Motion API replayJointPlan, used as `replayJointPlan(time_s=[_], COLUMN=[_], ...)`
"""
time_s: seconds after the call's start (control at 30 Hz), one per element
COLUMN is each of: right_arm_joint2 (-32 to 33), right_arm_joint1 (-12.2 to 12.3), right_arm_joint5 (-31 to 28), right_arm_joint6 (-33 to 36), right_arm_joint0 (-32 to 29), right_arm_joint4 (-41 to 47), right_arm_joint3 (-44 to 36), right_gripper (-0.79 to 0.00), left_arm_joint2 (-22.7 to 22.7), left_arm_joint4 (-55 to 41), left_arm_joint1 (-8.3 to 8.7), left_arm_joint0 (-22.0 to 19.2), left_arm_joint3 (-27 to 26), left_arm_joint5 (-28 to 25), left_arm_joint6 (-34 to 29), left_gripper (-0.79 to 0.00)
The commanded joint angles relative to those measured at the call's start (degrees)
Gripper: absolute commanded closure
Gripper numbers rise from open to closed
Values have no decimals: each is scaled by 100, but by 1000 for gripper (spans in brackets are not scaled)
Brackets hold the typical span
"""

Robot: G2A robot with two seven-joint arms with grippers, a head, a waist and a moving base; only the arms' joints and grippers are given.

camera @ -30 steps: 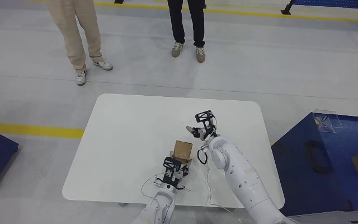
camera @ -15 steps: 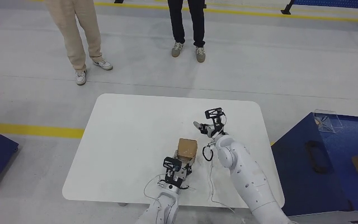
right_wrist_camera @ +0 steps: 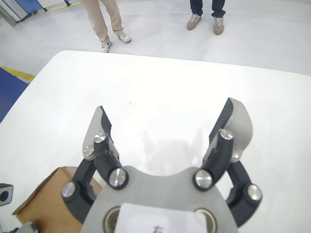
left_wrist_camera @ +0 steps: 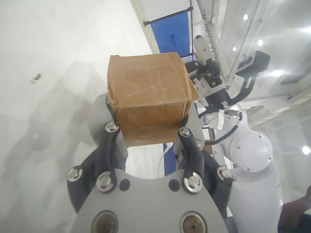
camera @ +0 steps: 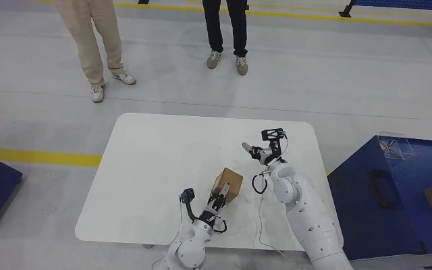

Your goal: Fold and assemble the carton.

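A small brown carton (camera: 227, 183) is held near the front of the white table (camera: 155, 155), tilted on one corner. My left gripper (camera: 217, 200) is shut on the carton (left_wrist_camera: 148, 95), with its fingers (left_wrist_camera: 102, 112) pressed on two opposite sides at the carton's near end. The box looks closed, with a flap edge sticking out on one side. My right gripper (camera: 264, 146) hangs open over the right part of the table, apart from the carton. Its fingers (right_wrist_camera: 104, 122) hold nothing, and a corner of the carton (right_wrist_camera: 48, 200) shows beneath it.
Bare white tabletop (right_wrist_camera: 158, 90) stretches ahead of the right gripper. Blue panels (camera: 385, 196) stand off the table's right side. A yellow line (camera: 47, 158) runs along the floor at the left.
The right gripper has drawn away from the carton, toward the table's right and far side. The left arm has turned its wrist, shifting the carton slightly right and tilting it.
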Motion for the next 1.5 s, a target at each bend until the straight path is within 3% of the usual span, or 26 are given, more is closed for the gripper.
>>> replayJointPlan(time_s=[0.0,0.2,0.33,0.43,0.47,0.5,0.57,0.67,0.8,1.27,1.47], right_arm_joint2=[-22,-85,-135,-169,-169,-169,-169,-169,-169,-169,-169], right_arm_joint1=[-1,-1,0,-1,-1,-1,-1,-1,-1,-1,-1], right_arm_joint5=[-1,-64,-93,-136,-136,-136,-136,-136,-136,-136,-136], right_arm_joint6=[-7,37,52,70,70,70,70,70,70,70,70], right_arm_joint0=[-8,-5,-29,-44,-44,-44,-44,-44,-44,-44,-44], right_arm_joint4=[-9,-23,-63,-75,-75,-75,-75,-75,-75,-75,-75], right_arm_joint3=[-6,-12,-44,-53,-53,-53,-53,-53,-53,-53,-53], right_gripper=[-785,-785,-785,-785,-785,-785,-785,-785,-785,-785,-785], left_arm_joint2=[-16,-113,-226,-178,-134,-30,138,375,554,710,709], left_arm_joint4=[106,547,1448,2786,3348,4020,5271,6298,6725,6366,6292], left_arm_joint1=[14,92,193,275,297,321,363,368,345,278,285], left_arm_joint0=[35,307,772,1023,1038,1014,876,531,194,-132,-69], left_arm_joint3=[-70,-519,-1293,-1846,-1942,-1922,-1691,-1209,-813,-265,-414], left_arm_joint5=[226,741,965,916,928,912,1168,1560,1778,1866,1854], left_arm_joint6=[23,171,780,1655,2074,2404,2813,2711,2239,1099,1755], left_gripper=[-785,-785,-785,-776,-628,-391,0,0,0,0,0])
